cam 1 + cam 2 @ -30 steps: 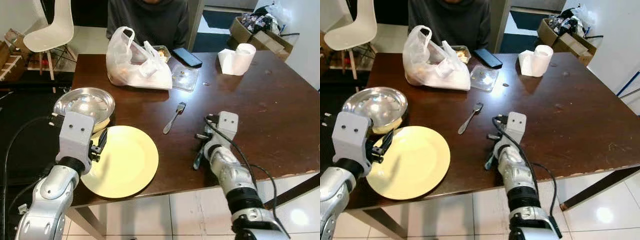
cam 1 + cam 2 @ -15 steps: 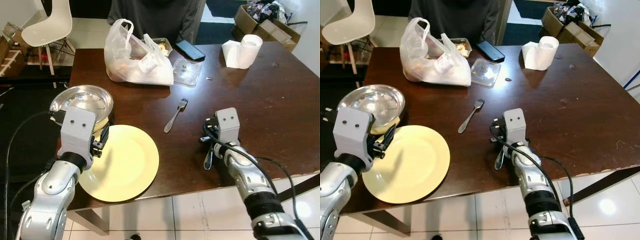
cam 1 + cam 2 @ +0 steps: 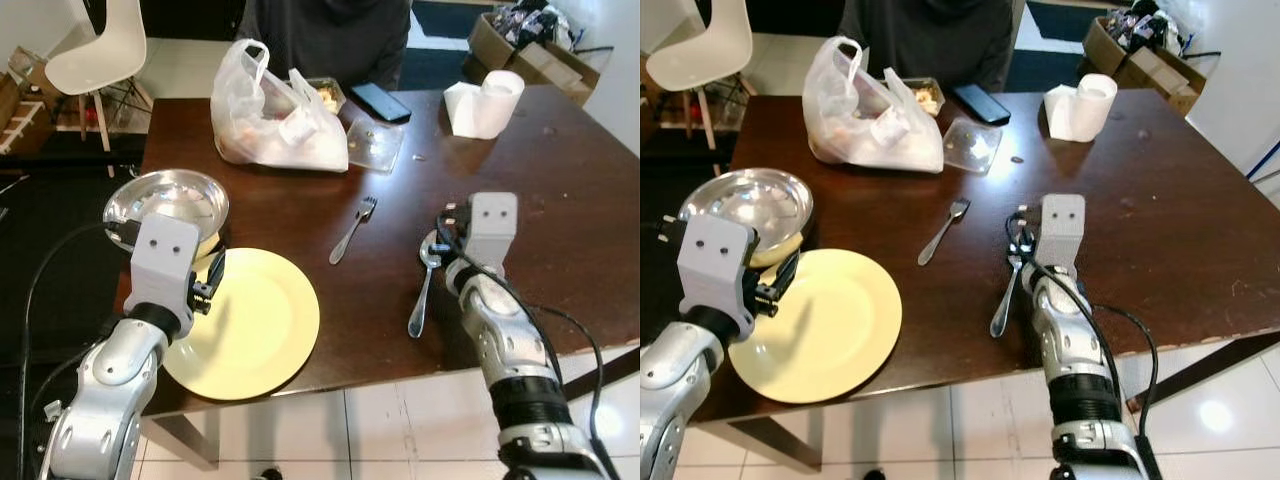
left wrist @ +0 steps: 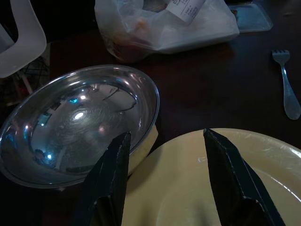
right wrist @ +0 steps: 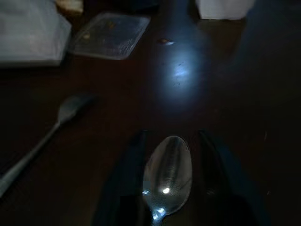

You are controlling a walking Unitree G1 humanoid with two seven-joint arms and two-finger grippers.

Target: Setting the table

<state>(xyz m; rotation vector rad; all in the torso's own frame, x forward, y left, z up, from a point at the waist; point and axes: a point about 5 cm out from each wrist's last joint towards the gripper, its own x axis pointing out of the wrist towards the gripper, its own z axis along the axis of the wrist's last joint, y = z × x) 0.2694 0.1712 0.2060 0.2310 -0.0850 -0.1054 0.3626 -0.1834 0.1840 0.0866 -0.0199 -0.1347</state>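
A round yellow plate (image 3: 250, 322) lies near the front left edge of the dark wooden table (image 3: 560, 200). Just behind it sits a steel bowl (image 3: 166, 204). My left gripper (image 4: 167, 179) hovers open over the plate's rim beside the bowl, with nothing between its fingers (image 4: 107, 181). A fork (image 3: 350, 229) lies at mid-table. To its right a spoon (image 3: 420, 296) rests flat on the wood, handle pointing to the front edge. My right gripper (image 3: 441, 236) stands open, its fingers (image 5: 220, 179) on either side of the spoon's bowl (image 5: 168, 165).
A white plastic bag (image 3: 272, 112), a clear lid (image 3: 373, 146), a food tray and a black phone (image 3: 378, 101) lie at the far side, before a seated person (image 3: 330, 30). A paper towel roll (image 3: 487, 103) stands far right. A white chair (image 3: 95, 50) is beyond the table's left corner.
My right gripper has moved forward over the table, away from the front edge. The spoon now lies stretched out on the wood, its bowl between the fingers. The left arm has barely shifted.
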